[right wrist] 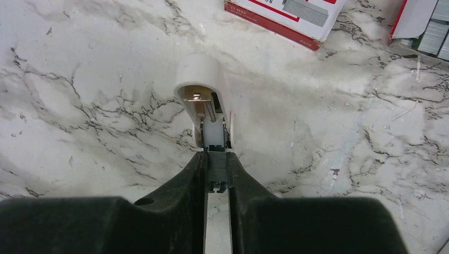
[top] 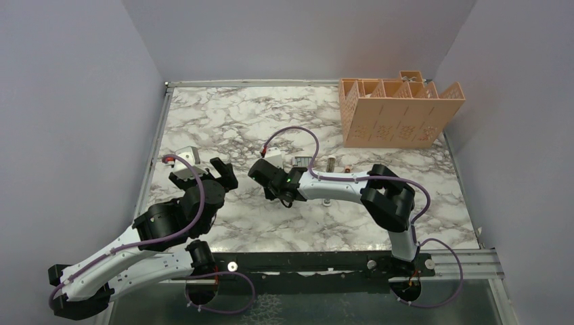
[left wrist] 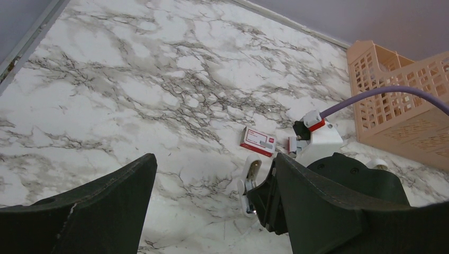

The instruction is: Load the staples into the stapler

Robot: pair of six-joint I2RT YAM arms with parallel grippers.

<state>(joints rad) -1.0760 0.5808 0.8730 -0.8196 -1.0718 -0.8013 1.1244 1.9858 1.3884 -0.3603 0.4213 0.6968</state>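
Observation:
A white stapler lies on the marble with its lid swung up and its channel exposed. My right gripper is shut on a dark grey strip of staples, held at the near end of that channel. The red-and-white staple box lies just beyond, with its grey tray of staples at the right. In the left wrist view the stapler and the box show between the fingers of my open left gripper, which hangs to the left of the stapler. From above, the left gripper points toward the back.
A peach slotted basket stands at the back right. Small items lie beside the box. The right arm's purple cable loops over the middle. Grey walls close in the left side and the back.

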